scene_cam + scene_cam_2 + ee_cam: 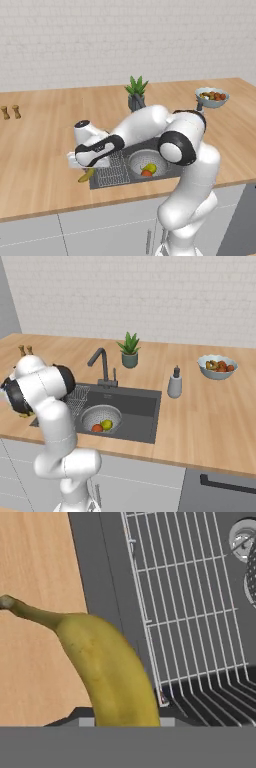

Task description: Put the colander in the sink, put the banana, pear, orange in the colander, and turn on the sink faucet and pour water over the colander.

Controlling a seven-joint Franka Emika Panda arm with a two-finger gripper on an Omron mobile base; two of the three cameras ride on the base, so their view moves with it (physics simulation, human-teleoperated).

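Where the counter (40,150) meets the left rim of the sink (142,416), the banana (107,667) is seen gripped in the claw (85,167), its stem lying over the wood beside the wire rack (195,607). The colander (150,167) is found in the sink, with the pear (151,167) and orange (146,173) inside it.

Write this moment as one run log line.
gripper: shut on banana | colander in sink: holds pear, orange | faucet: no water
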